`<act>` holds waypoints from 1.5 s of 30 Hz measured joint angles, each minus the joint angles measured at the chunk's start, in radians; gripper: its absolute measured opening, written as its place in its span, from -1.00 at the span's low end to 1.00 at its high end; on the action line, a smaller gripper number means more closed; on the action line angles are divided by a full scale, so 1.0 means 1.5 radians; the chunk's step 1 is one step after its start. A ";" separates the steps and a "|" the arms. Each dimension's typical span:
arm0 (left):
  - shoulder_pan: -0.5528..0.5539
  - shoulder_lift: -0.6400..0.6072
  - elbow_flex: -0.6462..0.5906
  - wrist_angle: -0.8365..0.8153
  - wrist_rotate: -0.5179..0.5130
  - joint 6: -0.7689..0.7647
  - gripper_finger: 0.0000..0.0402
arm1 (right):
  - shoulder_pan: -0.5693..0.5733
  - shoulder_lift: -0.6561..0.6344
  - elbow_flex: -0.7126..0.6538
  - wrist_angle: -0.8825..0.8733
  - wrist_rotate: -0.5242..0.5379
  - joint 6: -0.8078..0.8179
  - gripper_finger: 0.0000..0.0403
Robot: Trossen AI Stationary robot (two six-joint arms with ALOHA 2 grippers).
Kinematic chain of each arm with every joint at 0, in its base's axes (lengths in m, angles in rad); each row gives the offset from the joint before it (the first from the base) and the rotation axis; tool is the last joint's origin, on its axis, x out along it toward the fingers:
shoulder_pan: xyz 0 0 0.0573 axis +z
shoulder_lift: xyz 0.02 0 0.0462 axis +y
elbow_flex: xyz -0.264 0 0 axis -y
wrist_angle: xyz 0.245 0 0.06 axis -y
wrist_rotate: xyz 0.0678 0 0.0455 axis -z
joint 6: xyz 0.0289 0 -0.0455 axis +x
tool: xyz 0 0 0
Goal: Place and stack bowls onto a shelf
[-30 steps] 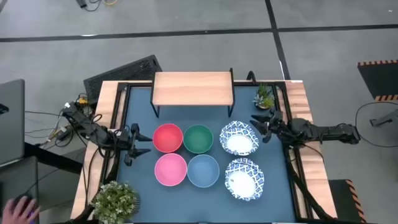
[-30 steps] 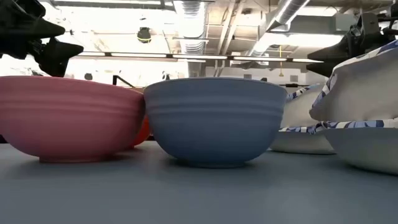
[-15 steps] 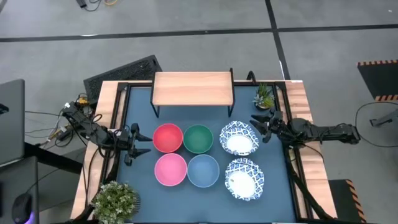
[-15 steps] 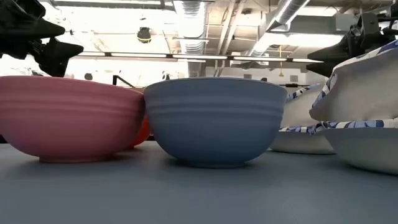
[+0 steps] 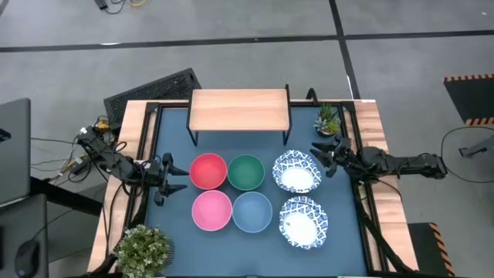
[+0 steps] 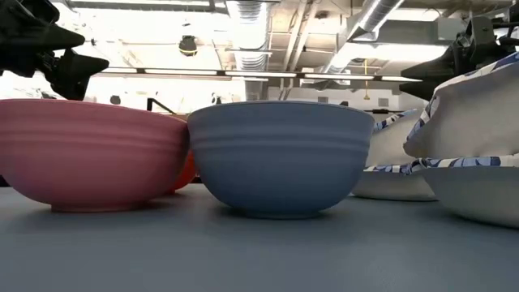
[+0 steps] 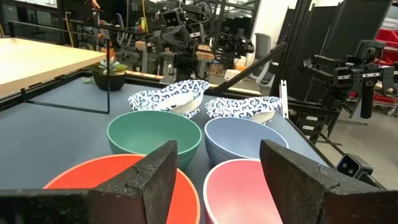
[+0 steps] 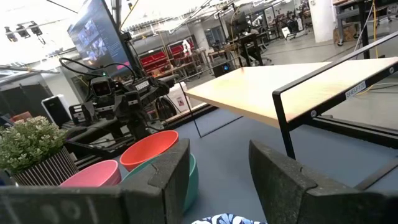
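Observation:
Six bowls stand on the blue mat: red (image 5: 208, 171), green (image 5: 246, 171), pink (image 5: 211, 210), light blue (image 5: 252, 211), and two white blue-patterned ones (image 5: 296, 171) (image 5: 302, 221). The wooden-topped shelf (image 5: 239, 110) stands on its black legs at the mat's far edge. My left gripper (image 5: 171, 180) hovers open left of the red bowl, touching nothing. My right gripper (image 5: 323, 159) hovers open just right of the far patterned bowl. In the left wrist view the red bowl (image 7: 118, 186) and pink bowl (image 7: 249, 190) lie just ahead of the fingers.
A small potted succulent (image 5: 328, 120) sits at the mat's far right corner, a bushy plant (image 5: 143, 247) at the near left corner. Free mat lies between the shelf and the bowls. The table's wooden edges (image 5: 136, 147) flank the mat.

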 joint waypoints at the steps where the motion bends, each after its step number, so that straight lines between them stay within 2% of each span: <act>1: 0.000 0.000 0.000 0.000 0.000 0.000 0.07 | 0.000 0.000 0.000 0.000 0.000 0.000 -0.06; 8: 0.000 0.000 0.000 0.000 0.000 -0.001 0.07 | 0.000 0.000 0.000 0.000 0.000 0.000 -0.06; 19: 0.000 0.000 0.000 0.001 0.000 -0.058 0.07 | 0.000 0.000 0.000 0.000 0.000 0.000 -0.06; 31: 0.001 0.000 0.000 0.001 -0.003 -0.257 0.07 | 0.000 0.000 0.000 0.000 0.000 0.000 -0.06; 36: 0.001 0.000 0.000 0.015 -0.077 -0.314 0.07 | 0.000 0.000 0.000 0.008 0.000 0.006 -0.06; 38: 0.001 0.000 0.000 0.015 -0.107 -0.365 0.07 | 0.000 0.000 0.000 0.015 -0.004 0.061 -0.06; 41: 0.001 0.000 0.000 0.014 -0.150 -0.430 0.07 | 0.000 0.000 0.004 0.016 -0.018 0.199 -0.06; 45: 0.001 0.000 0.000 0.018 -0.183 -0.476 0.07 | -0.002 0.000 0.005 0.014 -0.014 0.289 -0.06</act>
